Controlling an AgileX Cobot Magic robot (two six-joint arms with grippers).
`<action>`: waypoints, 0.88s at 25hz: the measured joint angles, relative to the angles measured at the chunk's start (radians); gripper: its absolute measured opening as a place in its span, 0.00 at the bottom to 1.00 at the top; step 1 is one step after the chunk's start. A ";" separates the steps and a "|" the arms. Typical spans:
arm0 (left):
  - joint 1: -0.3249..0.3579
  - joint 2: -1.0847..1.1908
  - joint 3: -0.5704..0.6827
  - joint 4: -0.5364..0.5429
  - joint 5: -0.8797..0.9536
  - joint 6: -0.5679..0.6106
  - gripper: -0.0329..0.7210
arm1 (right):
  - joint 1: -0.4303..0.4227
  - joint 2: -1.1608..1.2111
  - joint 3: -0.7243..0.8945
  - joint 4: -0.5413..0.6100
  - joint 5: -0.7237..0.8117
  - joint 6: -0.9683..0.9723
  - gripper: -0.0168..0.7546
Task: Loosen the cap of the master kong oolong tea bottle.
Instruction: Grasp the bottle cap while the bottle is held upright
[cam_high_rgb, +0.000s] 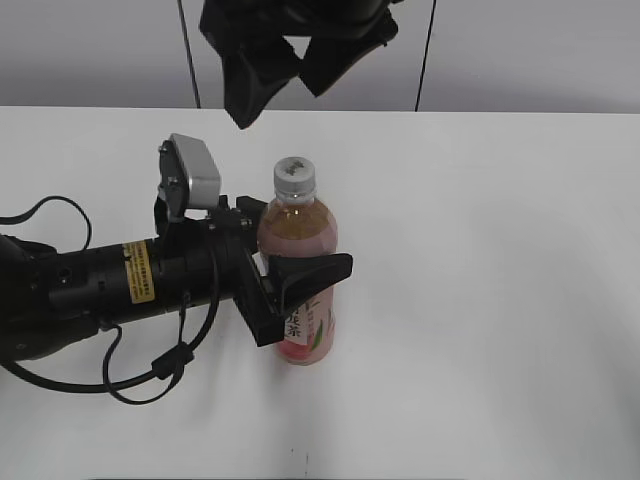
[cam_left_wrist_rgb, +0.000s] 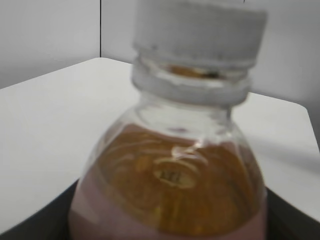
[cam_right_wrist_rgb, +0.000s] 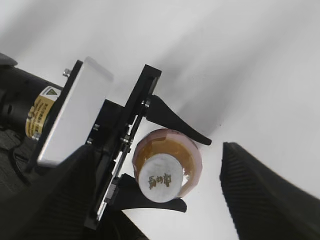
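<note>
The master kong oolong tea bottle (cam_high_rgb: 298, 228) stands upright on the white table, holding amber tea and wearing a pink label. Its white cap (cam_high_rgb: 295, 176) sits on the neck. My left gripper (cam_high_rgb: 305, 262) reaches in from the left and is shut on the bottle's body at label height. The left wrist view shows the bottle (cam_left_wrist_rgb: 175, 175) and the cap (cam_left_wrist_rgb: 200, 30) very close and blurred. My right gripper (cam_high_rgb: 295, 70) hangs open above the bottle, clear of it. In the right wrist view the cap (cam_right_wrist_rgb: 161, 177) lies below, between the spread right fingers (cam_right_wrist_rgb: 165, 200).
The white table (cam_high_rgb: 500, 250) stretches to the right of the bottle and in front of it. A grey wall runs behind the table. The left arm and its black cables (cam_high_rgb: 130, 370) lie on the left side of the table.
</note>
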 joint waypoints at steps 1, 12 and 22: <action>0.000 0.000 0.000 0.000 0.000 0.000 0.65 | 0.000 0.000 0.000 -0.002 0.000 0.039 0.78; 0.000 0.000 0.000 0.000 0.000 0.000 0.65 | 0.000 -0.042 0.146 0.022 0.000 0.238 0.78; 0.000 0.000 0.000 0.001 0.000 0.000 0.65 | 0.000 -0.028 0.157 0.024 0.000 0.319 0.68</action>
